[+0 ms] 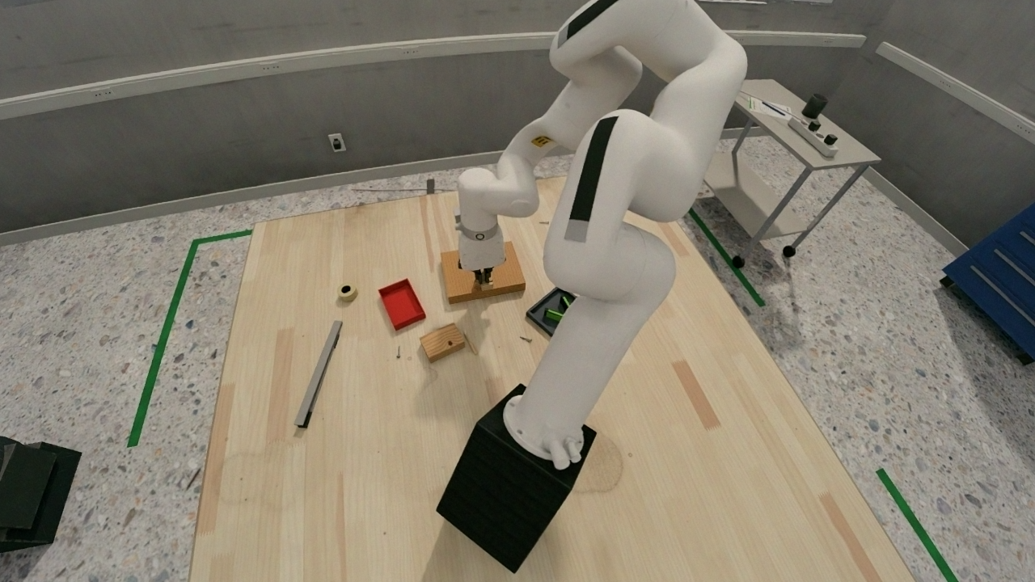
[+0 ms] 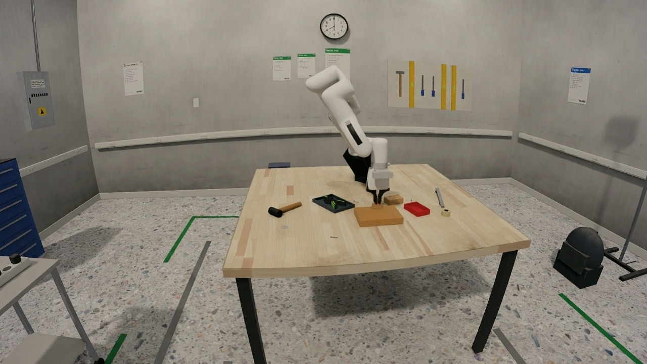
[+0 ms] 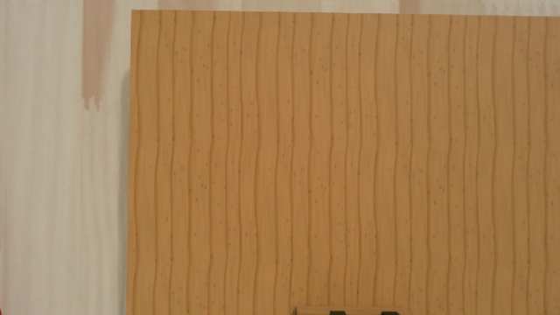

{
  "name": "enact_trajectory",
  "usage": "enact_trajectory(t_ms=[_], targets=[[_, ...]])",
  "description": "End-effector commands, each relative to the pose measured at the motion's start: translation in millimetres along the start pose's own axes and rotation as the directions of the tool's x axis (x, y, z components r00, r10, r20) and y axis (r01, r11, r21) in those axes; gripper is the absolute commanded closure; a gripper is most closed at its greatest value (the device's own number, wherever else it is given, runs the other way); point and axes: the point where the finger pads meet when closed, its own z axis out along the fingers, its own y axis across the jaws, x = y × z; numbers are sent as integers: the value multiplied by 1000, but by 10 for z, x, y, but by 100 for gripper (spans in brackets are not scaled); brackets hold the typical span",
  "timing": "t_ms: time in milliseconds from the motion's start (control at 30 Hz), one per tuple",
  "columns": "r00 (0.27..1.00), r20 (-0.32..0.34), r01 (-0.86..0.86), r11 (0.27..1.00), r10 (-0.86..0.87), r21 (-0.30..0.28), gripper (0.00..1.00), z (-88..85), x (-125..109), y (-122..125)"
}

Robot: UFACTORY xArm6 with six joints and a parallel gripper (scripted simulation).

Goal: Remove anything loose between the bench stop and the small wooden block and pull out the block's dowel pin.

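The orange-brown bench board point(image 1: 506, 278) point(image 2: 379, 217) point(image 3: 306, 153) lies mid-table. My gripper point(image 1: 483, 280) point(image 2: 376, 202) point(image 3: 360, 312) points straight down over the board's near edge. It is shut on something thin, which looks like the dowel pin standing in a small pale wooden block point(image 1: 490, 280) point(image 2: 376, 206) point(image 3: 306, 310). Only the block's top edge and my dark fingertips show at the bottom of the wrist view, and the pin itself is hidden. I cannot make out a bench stop. Green clamp-like parts point(image 1: 555, 314) point(image 2: 332, 203) lie in a dark tray.
A second wooden block with a hole point(image 1: 441, 341) point(image 2: 393, 199) lies off the board. Also on the table are a red tray point(image 1: 401, 304) point(image 2: 416, 208), a tape roll point(image 1: 347, 292) point(image 2: 445, 212), a grey metal bar point(image 1: 318, 373) point(image 2: 439, 197), a hammer point(image 2: 284, 209), the dark tray point(image 1: 538, 312) point(image 2: 322, 201) and loose screws.
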Motion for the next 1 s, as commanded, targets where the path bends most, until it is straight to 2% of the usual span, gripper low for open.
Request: enact_trajectory(t_ms=[0, 600, 633, 967], targets=[[1000, -2, 0, 1000, 0, 1, 100, -2, 10, -2], [1000, -2, 0, 1000, 0, 1, 100, -1, 10, -2], [1000, -2, 0, 1000, 0, 1, 72, -1, 10, -2], [1000, -2, 0, 1000, 0, 1, 72, -1, 10, -2]])
